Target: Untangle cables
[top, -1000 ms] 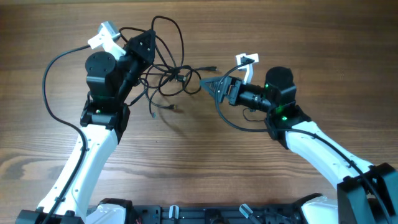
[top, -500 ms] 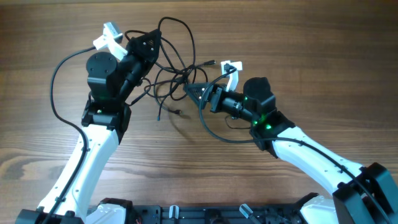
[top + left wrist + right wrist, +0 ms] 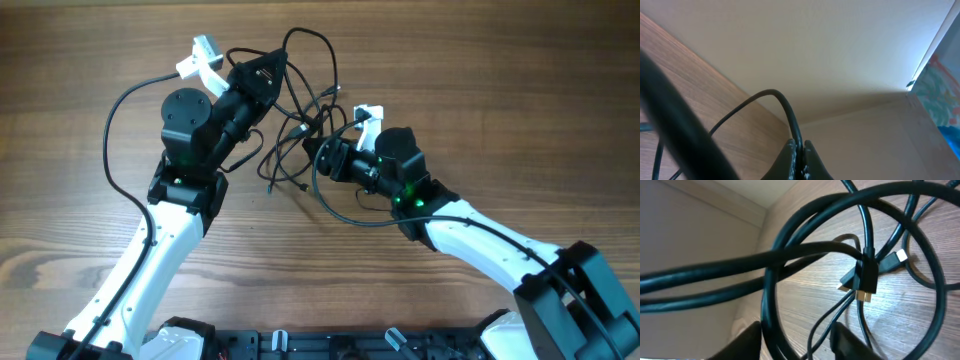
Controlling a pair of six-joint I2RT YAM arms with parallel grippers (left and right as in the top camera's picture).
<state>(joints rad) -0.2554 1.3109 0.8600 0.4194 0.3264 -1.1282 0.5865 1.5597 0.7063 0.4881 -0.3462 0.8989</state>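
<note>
Overhead: the cables (image 3: 297,127) sit in a loose black tangle on the wooden table (image 3: 520,90), upper middle, between the two arms. The left gripper (image 3: 268,72) reaches into the tangle's far left side, with loops spreading out past its tip. The right gripper (image 3: 316,152) points into the tangle from the right and touches its near edge. One loose end (image 3: 270,185) trails toward the near side of the table. Left wrist: the left gripper (image 3: 799,148) is closed tight, its fingertips (image 3: 788,150) pinching one thin cord of the cables (image 3: 781,100), which arcs up and away to the left. A thick blurred black cord crosses the left of this view; whether it is one of the cables cannot be told. Pale wall (image 3: 815,45) behind. Right wrist: the right gripper (image 3: 797,337) has its jaws standing apart, with fingers (image 3: 749,342) low in the view. Several strands of the cables (image 3: 790,255) run between and above them, and none is visibly pinched. Two plugs (image 3: 866,280) cross just above the table, one of them silver-tipped.
</note>
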